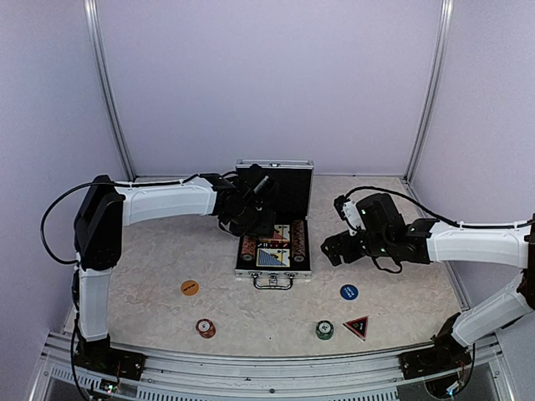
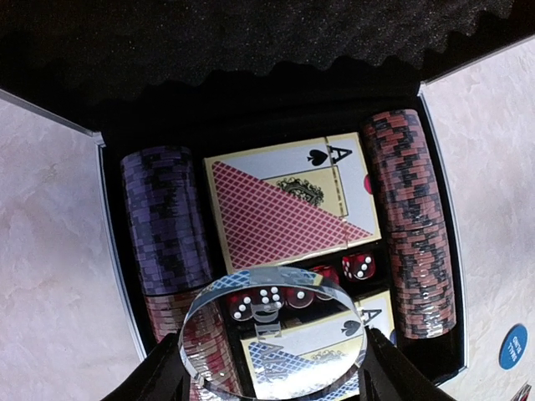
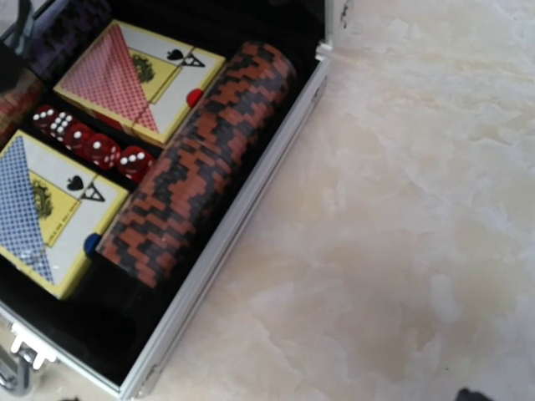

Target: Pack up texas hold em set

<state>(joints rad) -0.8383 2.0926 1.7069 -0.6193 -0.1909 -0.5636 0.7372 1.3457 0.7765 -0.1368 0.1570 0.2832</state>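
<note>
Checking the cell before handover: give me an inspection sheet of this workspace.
Surface: pale marbled table.
Job's things: open case holds chip rows, red deck, blue deck, dice; on the table lie orange disc, blue disc, red chip stack, green chip stack, triangle marker.
Clutter: nothing seen.
Grippers: left gripper shut on clear disc over the case; right gripper open, empty, right of the case.
Cables: black cable loops off the left arm, second cable along the right arm; neither touches the pieces.
Surroundings: plain walls, metal frame posts.

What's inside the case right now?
Red deck, blue deck, red dice, purple chip row, red chip row. Clear disc in left gripper partly covers blue deck; under decks unseen.
</note>
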